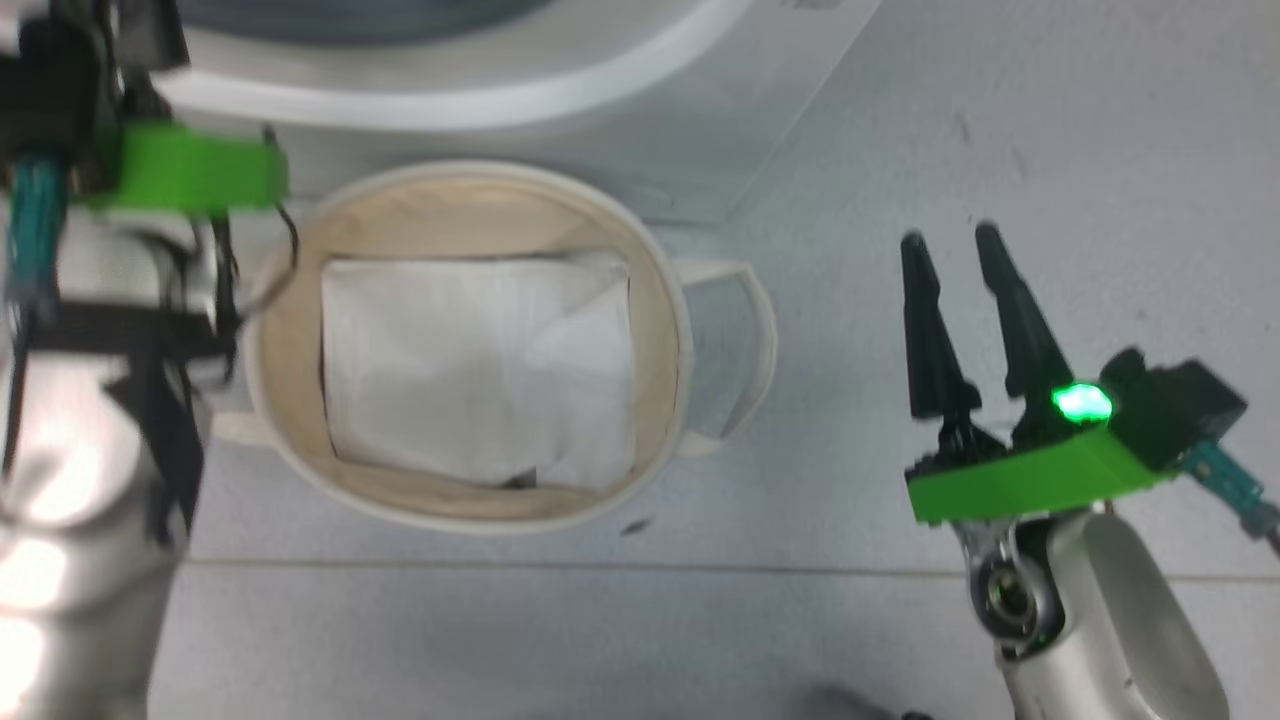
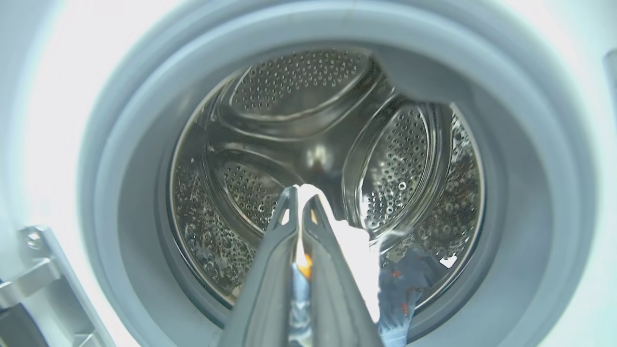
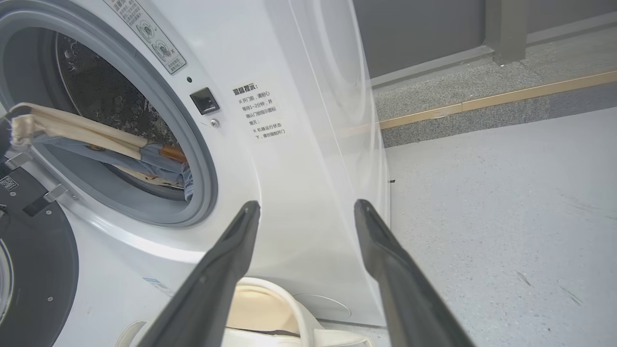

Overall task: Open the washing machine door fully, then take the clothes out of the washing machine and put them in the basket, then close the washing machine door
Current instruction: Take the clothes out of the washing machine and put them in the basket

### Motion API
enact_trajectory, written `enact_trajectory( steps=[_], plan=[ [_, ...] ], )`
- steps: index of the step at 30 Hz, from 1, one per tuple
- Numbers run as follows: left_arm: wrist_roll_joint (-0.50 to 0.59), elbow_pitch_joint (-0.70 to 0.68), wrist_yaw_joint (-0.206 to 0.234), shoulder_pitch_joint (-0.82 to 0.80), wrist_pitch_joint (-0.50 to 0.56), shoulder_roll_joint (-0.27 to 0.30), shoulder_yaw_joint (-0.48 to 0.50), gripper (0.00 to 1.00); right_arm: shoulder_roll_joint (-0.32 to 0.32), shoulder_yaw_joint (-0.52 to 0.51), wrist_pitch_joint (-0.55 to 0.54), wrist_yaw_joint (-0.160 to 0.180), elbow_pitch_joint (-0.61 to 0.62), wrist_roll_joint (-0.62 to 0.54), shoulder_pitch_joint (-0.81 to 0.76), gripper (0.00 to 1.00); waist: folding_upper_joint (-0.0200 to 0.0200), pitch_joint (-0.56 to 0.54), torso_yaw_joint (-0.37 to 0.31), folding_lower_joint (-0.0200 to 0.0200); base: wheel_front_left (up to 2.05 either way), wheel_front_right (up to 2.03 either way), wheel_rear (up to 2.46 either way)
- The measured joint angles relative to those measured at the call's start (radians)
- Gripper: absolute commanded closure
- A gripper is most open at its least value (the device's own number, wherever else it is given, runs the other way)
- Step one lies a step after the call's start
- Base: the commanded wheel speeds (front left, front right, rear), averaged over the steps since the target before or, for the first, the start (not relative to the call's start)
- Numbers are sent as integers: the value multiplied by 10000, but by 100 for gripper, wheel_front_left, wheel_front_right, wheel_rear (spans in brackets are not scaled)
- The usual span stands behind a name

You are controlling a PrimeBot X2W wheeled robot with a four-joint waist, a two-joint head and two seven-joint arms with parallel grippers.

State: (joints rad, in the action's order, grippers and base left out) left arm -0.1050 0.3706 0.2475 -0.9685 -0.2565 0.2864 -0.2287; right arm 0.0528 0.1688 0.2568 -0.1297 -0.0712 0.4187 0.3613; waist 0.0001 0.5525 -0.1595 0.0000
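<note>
In the left wrist view my left gripper is shut on the clothes, a cream fold pinched between the fingers with blue printed fabric trailing down into the washing machine's steel drum. The right wrist view shows the clothes stretched leftwards out of the grey-rimmed drum mouth, cream strip on top, blue below. The washing machine door hangs open at the lower left, its black rim showing. The cream basket stands on the floor before the washing machine. My right gripper hovers open and empty to the basket's right.
A plain white sheet lies folded inside the basket. The door's metal hinge sits at the drum mouth's lower left. Grey floor spreads to the right of the washer, with a raised kerb farther back.
</note>
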Motion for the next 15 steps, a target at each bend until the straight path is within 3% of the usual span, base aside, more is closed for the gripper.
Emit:
enact_trajectory(
  steps=[7,15],
  plan=[
    [-21,-3693,230,2533,-8,-25,591,100,0,-178,0,0,-380,-36,-885,0,0,-1272,4,0,0,0,0],
    [437,-6686,334,4066,-12,-169,917,100,0,-100,0,0,-414,-33,-1052,0,0,-2315,22,-1,0,0,0]
  ],
)
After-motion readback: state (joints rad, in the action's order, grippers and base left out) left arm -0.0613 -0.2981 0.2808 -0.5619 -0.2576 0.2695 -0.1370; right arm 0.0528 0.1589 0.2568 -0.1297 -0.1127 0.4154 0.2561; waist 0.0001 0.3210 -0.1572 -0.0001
